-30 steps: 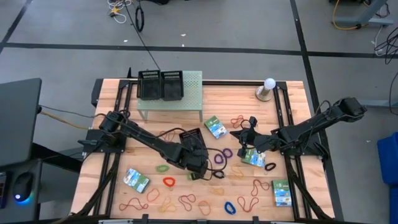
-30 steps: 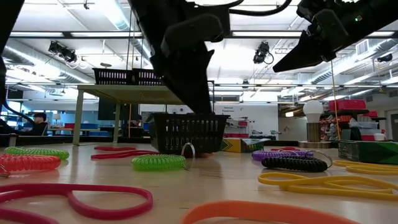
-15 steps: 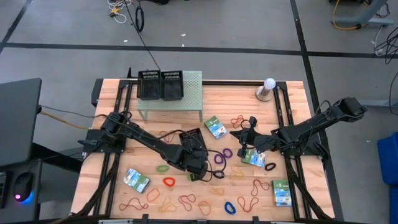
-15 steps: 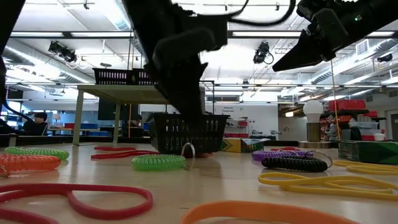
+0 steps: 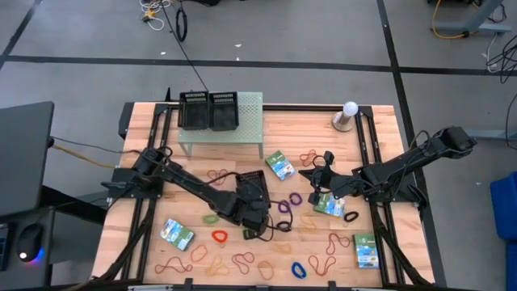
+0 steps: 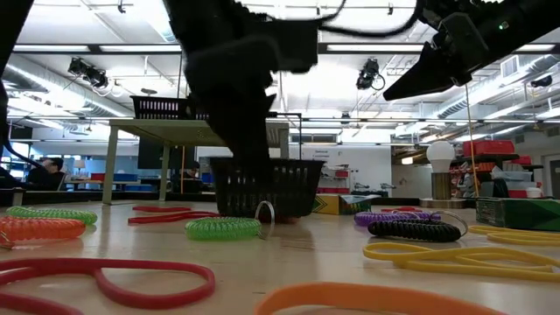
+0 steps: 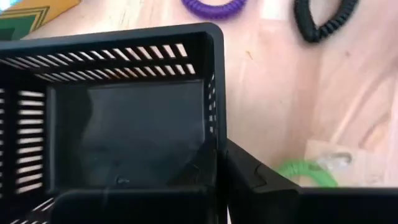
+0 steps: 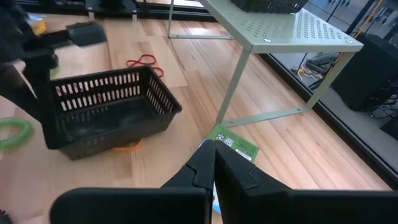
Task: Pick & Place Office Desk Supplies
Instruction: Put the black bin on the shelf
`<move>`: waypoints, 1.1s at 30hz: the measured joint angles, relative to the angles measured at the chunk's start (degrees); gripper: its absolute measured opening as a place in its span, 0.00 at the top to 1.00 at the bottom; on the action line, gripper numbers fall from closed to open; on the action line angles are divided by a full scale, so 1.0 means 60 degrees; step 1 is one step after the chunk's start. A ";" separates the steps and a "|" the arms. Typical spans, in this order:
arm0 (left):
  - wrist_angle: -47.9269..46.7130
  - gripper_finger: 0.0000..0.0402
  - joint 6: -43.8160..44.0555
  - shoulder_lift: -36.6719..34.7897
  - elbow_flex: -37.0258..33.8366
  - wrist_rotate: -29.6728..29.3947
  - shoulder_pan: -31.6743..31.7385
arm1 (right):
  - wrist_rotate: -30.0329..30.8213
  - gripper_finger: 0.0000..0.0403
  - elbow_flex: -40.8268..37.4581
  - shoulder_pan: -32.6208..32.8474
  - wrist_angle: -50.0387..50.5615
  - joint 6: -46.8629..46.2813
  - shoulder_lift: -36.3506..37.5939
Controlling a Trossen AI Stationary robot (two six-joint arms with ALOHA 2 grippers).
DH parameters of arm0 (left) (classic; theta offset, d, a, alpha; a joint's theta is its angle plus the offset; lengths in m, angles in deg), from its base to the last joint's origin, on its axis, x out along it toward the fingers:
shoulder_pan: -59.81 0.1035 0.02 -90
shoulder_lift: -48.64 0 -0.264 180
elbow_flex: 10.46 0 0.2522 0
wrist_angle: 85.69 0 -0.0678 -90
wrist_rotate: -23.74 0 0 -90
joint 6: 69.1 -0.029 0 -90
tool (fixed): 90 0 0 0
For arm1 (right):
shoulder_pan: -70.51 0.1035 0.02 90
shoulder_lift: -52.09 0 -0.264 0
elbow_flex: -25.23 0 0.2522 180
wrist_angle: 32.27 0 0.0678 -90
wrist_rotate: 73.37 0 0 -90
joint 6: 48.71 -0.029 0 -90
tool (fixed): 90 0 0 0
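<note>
Rubber-band loops (image 5: 242,260) lie scattered over the front half of the desk (image 5: 380,137), thickest along the front edge, with red ones (image 5: 308,156) nearer the middle. Flat green-white-blue packets sit apart: one (image 5: 176,234) toward the front left corner, one (image 5: 366,250) toward the front right corner, one (image 5: 279,165) near the middle just in front of the pale-green shelf (image 5: 250,109).

At mid-desk the left gripper (image 7: 219,163) has its fingers pinched together on the wall of a black mesh tray (image 5: 250,183) (one finger inside, one outside). A green coil (image 7: 306,171) lies just beside that tray.

The right gripper (image 8: 213,163) hangs above the desk right of centre, fingers pressed together with nothing between them, over another packet (image 5: 329,204).

Two more mesh trays (image 5: 208,109) stand on the shelf at the back edge.
</note>
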 joint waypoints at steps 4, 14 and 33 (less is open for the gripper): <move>0.0166 0.97 -0.0451 -0.0581 0.0004 0.0022 -0.0299 | 0.0000 0.97 0.0000 0.0000 0.0009 0.0000 -0.0003; 0.0827 0.97 -0.1868 -0.2771 0.0018 -0.1523 -0.0447 | 0.0000 0.97 0.0000 0.0000 0.0016 -0.0019 0.0001; 0.1313 0.97 -0.6339 -0.3841 0.0022 -0.0514 0.3909 | -0.0004 0.97 0.0000 0.0000 -0.0006 -0.0033 0.0001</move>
